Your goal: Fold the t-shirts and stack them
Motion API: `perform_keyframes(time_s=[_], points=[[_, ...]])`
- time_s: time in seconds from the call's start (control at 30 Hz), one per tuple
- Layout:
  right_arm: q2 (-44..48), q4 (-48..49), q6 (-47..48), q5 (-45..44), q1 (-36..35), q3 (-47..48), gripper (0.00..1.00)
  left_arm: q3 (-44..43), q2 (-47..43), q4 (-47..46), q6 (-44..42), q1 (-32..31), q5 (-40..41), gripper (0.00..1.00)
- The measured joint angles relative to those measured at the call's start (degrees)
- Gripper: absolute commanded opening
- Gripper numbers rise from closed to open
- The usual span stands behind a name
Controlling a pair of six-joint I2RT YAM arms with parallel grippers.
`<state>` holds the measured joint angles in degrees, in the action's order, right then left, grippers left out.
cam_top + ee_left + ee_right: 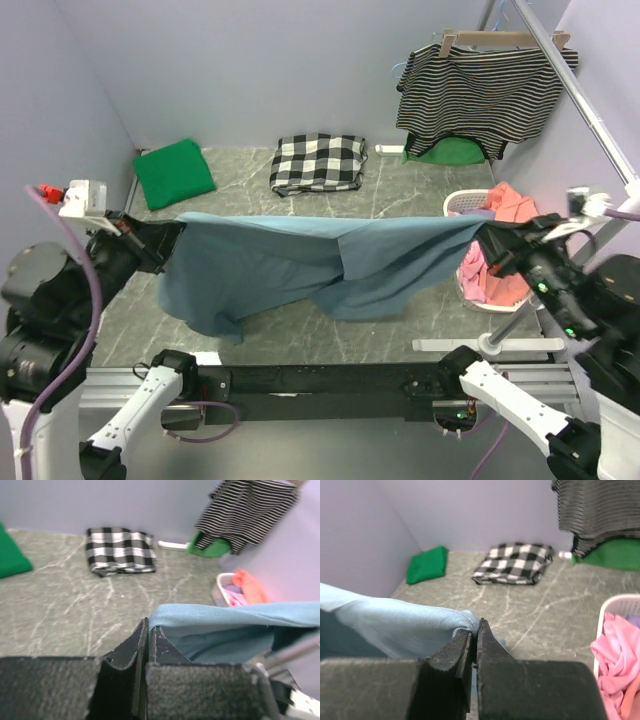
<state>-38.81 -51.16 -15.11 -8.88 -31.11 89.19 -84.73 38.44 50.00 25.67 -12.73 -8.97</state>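
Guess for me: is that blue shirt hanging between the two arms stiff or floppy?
Probably floppy: the slate-blue t-shirt sags in folds between the left fingers and right fingers. Likely light, since pinched edges alone carry it. Released, it would probably crumple.

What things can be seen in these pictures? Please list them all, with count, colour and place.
blue t-shirt: one, slate-blue, held stretched in the air, near middle
green t-shirt: one, bright green, folded, far left corner
checked cloth: one, black and white, folded, far middle
striped top: one, black and white, on a hanger, far right
green cloth: one, green, below the striped top
basket: one, white, right side, holding pink clothes
table: one, grey marbled
left claw: one, black, shut on the blue t-shirt
right claw: one, black, shut on the blue t-shirt
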Motion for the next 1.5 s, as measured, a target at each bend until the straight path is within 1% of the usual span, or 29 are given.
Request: perform_keyframes(time_s=[0.13, 0.23, 0.3, 0.37, 0.43, 0.53, 0.67, 0.73, 0.87, 0.9, 0.97, 1.03, 1.1, 1.2, 1.3, 1.43, 1.5], points=[[-1.33, -2.78, 1.38, 3.52, 0.0, 8.52, 0.01, -6.4, 1.03, 3.69, 0.0, 0.02, -4.76, 0.05], [-2.38, -2.69, 2.47, 7.41, 0.0, 14.84, 0.02, -12.74, 2.47, 5.46, 0.04, 0.02, -8.17, 0.08], [-3.43, -2.47, 3.06, 10.64, 0.02, 19.34, 0.02, -17.86, 3.69, 5.66, 0.09, 0.02, -11.41, 0.06], [-4.11, -2.4, 3.3, 13.35, 0.02, 21.88, 0.03, -22.25, 4.9, 6.34, 0.07, 0.02, -13.6, 0.08], [-4.61, -2.23, 3.61, 16.57, 0.02, 23.85, 0.04, -26.27, 5.86, 5.55, 0.33, 0.02, -16.33, 0.06], [-4.66, -1.53, 3.96, 21.38, 0.02, 24.26, 0.07, -27.15, 5.55, 4.72, 0.81, 0.0, -18.38, 0.09], [-4.52, 0.15, 4.66, 21.68, 0.02, 21.55, 0.07, -23.63, 4.7, 4.0, 1.05, 0.0, -17.55, 0.07], [-4.35, 2.58, 4.85, 20.37, 0.02, 16.85, 0.07, -20.22, 4.57, 3.45, 1.11, 0.0, -16.06, 0.05], [-6.73, 7.65, 4.48, 14.78, 0.02, 3.82, 0.06, -5.55, 3.76, -1.44, 2.34, 0.0, -8.96, 0.03], [-8.35, 9.55, 4.33, 12.74, 0.0, 0.28, 0.05, -0.39, 3.8, -2.89, 2.73, 0.0, -6.36, 0.02], [-12.94, 12.46, 4.04, 9.35, 0.02, -5.07, 0.04, 7.26, 4.76, -5.03, 3.76, 0.02, -2.47, 0.01], [-19.76, 15.32, 3.67, 5.75, 0.15, -9.51, 0.04, 14.1, 6.64, -6.93, 4.57, 0.02, 1.16, 0.01], [-28.22, 18.16, 3.19, 3.39, 0.44, -12.04, 0.02, 20.04, 9.55, -10.1, 5.49, 0.0, 4.66, 0.03], [-39.47, 20.79, 2.29, 2.01, 1.99, -14.4, 0.01, 26.14, 16.41, -15.02, 6.58, 0.02, 9.84, 0.04], [-47.45, 23.17, 1.01, 2.23, 4.66, -14.29, 0.0, 28.15, 24.72, -20.2, 7.17, 0.02, 13.31, 0.02], [-56.68, 25.07, 0.11, 1.7, 8.9, -9.79, 0.0, 25.94, 39.3, -27.19, 7.1, 0.42, 16.44, 0.06], [-61.22, 25.27, -0.02, 1.2, 10.69, -5.49, 0.0, 21.53, 48.85, -30.01, 6.69, 0.9, 17.84, 0.08]])
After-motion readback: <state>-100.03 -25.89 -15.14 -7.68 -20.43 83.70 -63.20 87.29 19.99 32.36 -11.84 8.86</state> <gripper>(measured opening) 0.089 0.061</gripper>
